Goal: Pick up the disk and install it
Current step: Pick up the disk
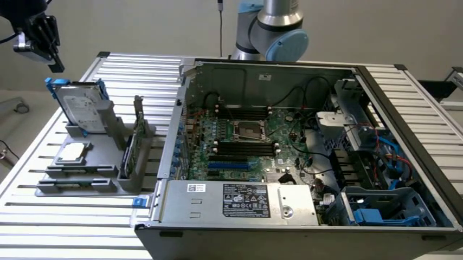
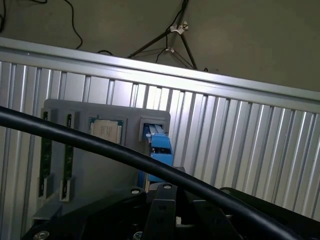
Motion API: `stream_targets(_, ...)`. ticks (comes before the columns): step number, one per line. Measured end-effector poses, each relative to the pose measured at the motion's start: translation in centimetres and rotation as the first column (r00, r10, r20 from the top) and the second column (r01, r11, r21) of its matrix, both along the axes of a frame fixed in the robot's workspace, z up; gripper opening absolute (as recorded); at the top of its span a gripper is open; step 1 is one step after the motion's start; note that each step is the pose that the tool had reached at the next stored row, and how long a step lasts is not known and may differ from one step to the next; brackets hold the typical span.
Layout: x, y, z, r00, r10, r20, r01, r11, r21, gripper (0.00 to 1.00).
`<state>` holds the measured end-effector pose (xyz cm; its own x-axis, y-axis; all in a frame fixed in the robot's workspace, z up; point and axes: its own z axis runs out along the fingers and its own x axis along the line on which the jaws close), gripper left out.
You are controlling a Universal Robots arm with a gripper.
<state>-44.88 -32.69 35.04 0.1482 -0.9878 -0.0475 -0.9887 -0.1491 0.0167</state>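
Ribbed alu table, open PC case taking most of it. Grey holder sits by the table edge on the exterior view's left.

- Disk: stands on edge in slot at holder's far corner, blue frame uppermost, leaning slightly. Long axis looks near upright.
- Chip: lies flat in holder's middle, just beside disk's foot.
- Gripper: hangs above disk, well apart, offset a bit toward that table edge. So disk lies below jaws & slightly toward the case.
- Jaws: fully closed, nothing between them.
- Wrist view: gripper looks past black cable at disk's blue top edge in the holder.
- Judgement: pick not yet begun. Thin top edge is what jaws face.
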Motion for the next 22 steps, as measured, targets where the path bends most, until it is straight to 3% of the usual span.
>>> stream_targets(10,0.0,-0.02,0.00,1.0000,0.000,-0.0001,0.000,1.0000,0.0000,0.12)
stream_targets(13,0.0,-0.20,-0.02,1.0000,0.000,0.0004,0.000,1.0000,0.0001,0.30)
stream_targets(14,0.0,-0.38,-0.03,1.0000,0.000,0.0002,0.000,1.0000,0.0000,0.30)
stream_targets(16,0.0,-0.86,-0.11,1.0000,0.000,0.0003,0.000,1.0000,0.0000,0.42)
stream_targets(19,0.0,-1.42,-0.42,1.0000,0.000,0.0007,0.000,1.0000,0.0003,0.48)
stream_targets(20,0.0,-1.46,-0.59,1.0000,0.000,0.0023,0.000,1.0000,0.0002,0.54)
stream_targets(22,0.0,-1.47,-0.94,1.0000,0.000,0.0067,0.000,1.0000,0.0002,0.54)
